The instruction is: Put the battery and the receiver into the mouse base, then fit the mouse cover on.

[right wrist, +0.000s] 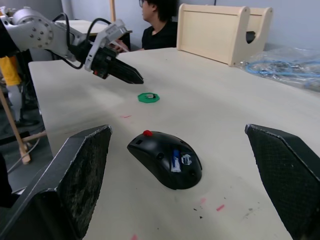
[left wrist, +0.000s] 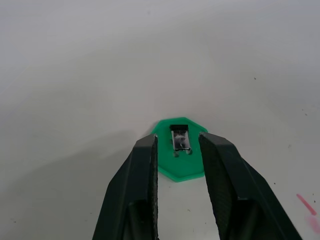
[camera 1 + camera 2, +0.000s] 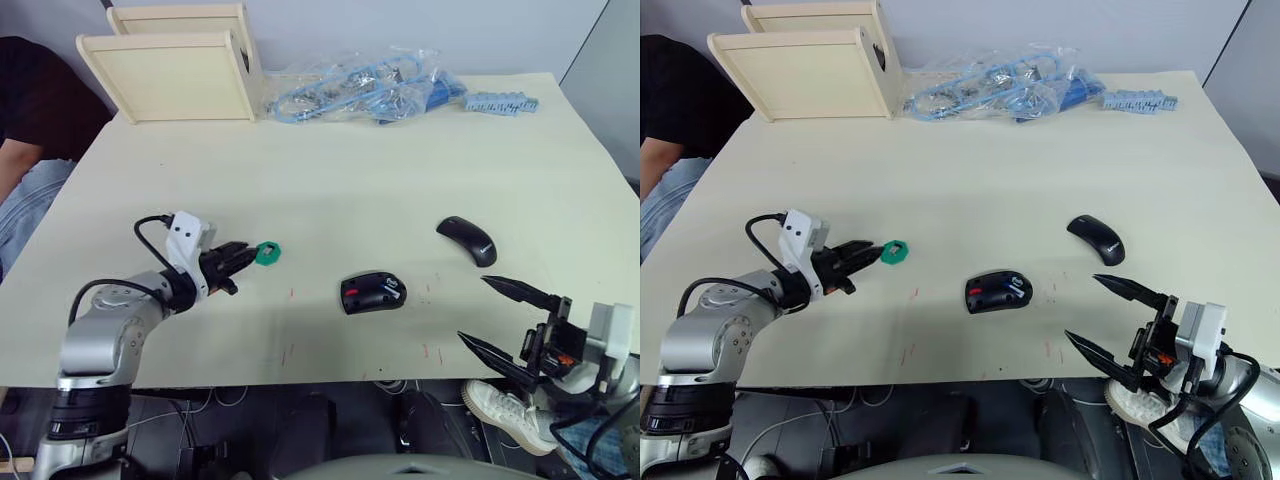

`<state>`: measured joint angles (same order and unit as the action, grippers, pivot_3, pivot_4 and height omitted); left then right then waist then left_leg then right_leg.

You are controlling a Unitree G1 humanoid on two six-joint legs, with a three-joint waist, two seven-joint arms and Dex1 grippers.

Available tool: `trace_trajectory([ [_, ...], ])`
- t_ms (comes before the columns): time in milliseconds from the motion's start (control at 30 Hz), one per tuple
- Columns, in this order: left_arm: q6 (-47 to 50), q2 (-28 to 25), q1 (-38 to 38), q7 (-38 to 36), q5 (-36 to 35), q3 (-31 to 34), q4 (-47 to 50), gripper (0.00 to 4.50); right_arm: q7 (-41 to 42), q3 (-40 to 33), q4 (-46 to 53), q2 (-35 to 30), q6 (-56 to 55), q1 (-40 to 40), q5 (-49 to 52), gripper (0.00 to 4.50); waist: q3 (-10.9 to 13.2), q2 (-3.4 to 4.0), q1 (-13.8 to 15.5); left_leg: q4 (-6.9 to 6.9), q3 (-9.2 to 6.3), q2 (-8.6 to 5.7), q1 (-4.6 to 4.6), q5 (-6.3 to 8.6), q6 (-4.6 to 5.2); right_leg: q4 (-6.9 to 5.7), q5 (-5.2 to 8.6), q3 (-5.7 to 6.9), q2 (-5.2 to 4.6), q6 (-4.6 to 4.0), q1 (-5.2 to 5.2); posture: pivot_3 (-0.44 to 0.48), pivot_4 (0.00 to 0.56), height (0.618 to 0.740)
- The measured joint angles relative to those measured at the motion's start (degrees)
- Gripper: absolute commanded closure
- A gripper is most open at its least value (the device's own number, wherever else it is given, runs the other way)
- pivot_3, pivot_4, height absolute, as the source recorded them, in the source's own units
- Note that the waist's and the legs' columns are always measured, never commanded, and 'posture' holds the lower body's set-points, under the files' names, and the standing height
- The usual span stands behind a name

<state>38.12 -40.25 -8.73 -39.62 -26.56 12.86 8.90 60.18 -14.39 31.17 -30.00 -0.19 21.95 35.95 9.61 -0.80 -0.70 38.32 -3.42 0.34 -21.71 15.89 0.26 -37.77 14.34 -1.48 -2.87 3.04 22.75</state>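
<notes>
We have the left tool (image 3: 243,256) low over the counter (image 3: 380,170), its two fingers parted a little and holding nothing. In the left wrist view those fingers (image 2: 145,170) straddle the near edge of a small green holder (image 2: 179,155), and the receiver (image 2: 180,139), a small metal-and-black plug, sits in the holder's slot between and just ahead of the tips. In the head view the holder (image 3: 267,253) lies at about nine o'clock from the mouse base (image 3: 372,292), well apart from it.

The battery (image 1: 174,160) looks already seated in the base, with small blue and white patches showing on the black base, so we judge the step in hand to be picking up the receiver. The mouse cover (image 3: 467,240) waits at about two o'clock from the base.

To do this well, we want the fingers pushed a touch further forward so the tips flank the receiver itself and not just the holder's rim, then closed gently on its narrow sides. The gap is already close to the receiver's width, so little closing should be needed. We should lift straight up; the light holder may come along if the plug sits tight, and a tilted pull could flick it away.

The right tool (image 3: 1118,324) hovers off the counter's near edge, at about three to four o'clock from the base, spread wide and empty.
</notes>
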Motion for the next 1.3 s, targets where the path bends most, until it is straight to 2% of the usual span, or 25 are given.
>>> trace_trajectory([
  [633, -2.20, 3.62, -2.16, 2.09, 4.41, -4.74, -1.28, 3.20, -0.83, 0.10, 0.20, -0.87, 0.36, 0.75, 0.86, 0.00, 0.00, -0.01, 0.01, 0.00, 0.00, -0.01, 0.00, 0.00, 0.00, -0.01, -0.01, 0.00, -0.01, 0.01, 0.00, 0.000, 0.150, 0.740],
  [833, -3.83, 3.91, -2.89, 3.11, 7.08, -5.76, -4.35, 3.20, -1.24, 0.10, 0.29, -0.89, 1.04, 1.14, 1.32, 0.00, 0.00, -0.01, 0.03, 0.00, 0.00, -0.02, 0.00, 0.00, 0.00, -0.02, -0.01, 0.00, 0.00, 0.01, 0.00, 0.000, 0.150, 0.740],
  [1300, -5.02, 4.39, -3.24, 2.89, 7.63, -6.36, -4.97, 3.20, -2.05, 0.10, 1.44, -0.89, 1.21, 1.92, 1.76, 0.00, 0.00, -0.01, 0.01, 0.00, -0.01, -0.02, 0.01, 0.00, 0.00, -0.03, -0.01, 0.00, -0.01, 0.01, 0.00, 0.000, 0.150, 0.740],
])
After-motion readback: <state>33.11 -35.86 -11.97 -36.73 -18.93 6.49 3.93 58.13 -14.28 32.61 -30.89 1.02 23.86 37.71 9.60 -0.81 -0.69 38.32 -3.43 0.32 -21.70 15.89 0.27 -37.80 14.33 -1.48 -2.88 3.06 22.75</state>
